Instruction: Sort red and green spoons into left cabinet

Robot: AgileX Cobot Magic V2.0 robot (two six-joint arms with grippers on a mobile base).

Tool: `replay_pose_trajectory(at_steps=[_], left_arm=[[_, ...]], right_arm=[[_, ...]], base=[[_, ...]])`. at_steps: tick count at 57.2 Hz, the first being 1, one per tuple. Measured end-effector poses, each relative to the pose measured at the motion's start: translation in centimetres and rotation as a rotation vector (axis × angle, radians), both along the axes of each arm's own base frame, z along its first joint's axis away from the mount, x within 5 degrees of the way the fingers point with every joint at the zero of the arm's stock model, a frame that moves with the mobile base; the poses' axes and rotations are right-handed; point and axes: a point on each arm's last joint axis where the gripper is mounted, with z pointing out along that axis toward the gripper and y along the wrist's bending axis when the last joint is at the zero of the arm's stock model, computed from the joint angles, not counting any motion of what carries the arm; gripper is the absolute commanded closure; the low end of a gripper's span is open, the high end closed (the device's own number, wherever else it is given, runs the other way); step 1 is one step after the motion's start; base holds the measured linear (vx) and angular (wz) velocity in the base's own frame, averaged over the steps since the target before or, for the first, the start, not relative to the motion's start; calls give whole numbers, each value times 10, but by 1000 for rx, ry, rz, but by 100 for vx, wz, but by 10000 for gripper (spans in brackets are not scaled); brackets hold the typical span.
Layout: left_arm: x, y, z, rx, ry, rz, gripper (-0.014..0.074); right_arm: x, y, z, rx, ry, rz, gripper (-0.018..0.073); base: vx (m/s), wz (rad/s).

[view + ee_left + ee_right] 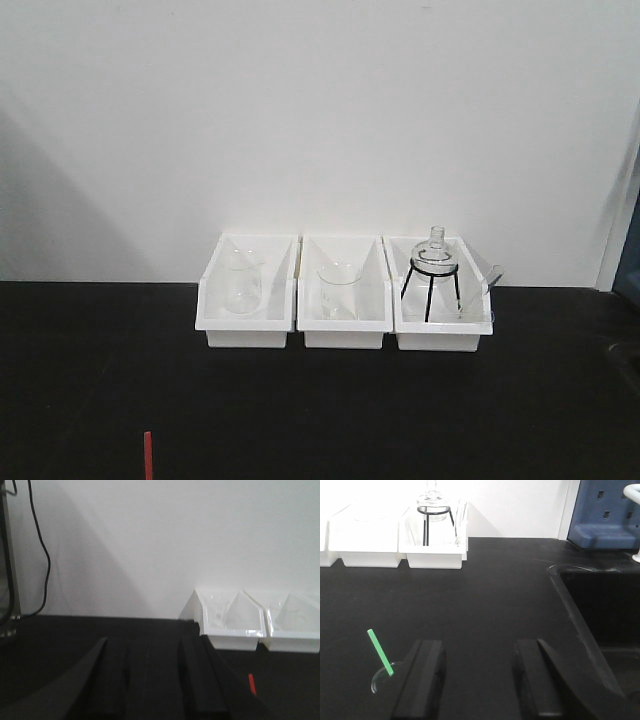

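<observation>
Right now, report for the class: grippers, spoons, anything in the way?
Left gripper open, empty. Right gripper open, empty. Red spoon and green spoon both on the black counter, untouched. Nothing blocking either spoon.

The white wall (320, 100) is brightly and evenly lit, with a soft grey shadow slanting across its left part. The black counter (320, 400) reads dim and nearly featureless. In the right wrist view the far white bins (370, 558) wash out in glare. The left wrist view is soft throughout, its near fingers (112, 680) dark and blurred.
</observation>
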Motion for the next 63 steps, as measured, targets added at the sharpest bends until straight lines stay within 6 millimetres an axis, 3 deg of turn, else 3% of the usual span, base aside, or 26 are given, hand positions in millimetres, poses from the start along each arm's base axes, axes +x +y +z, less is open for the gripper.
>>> replay_pose_trajectory(at_steps=[12,26,37,45,63], left_arm=[[6,-1,-6,-66,79,-7,54],[32,0,-6,-104,176,0,45],[65,-2,8,-72,184,-11,45],[94,-15,10,-47,233,-87,45],[156,-52,-8,-27,322,-215,45]], right_arm=[[0,0,0,0,-4,0,132],[0,0,0,0,-4,0,132],[0,0,0,0,-4,0,132],[0,0,0,0,-3,0,132],[-1,0,-3,0,31,-4,132]], base=[[0,0],[0,0],[0,0],[0,0],[0,0]])
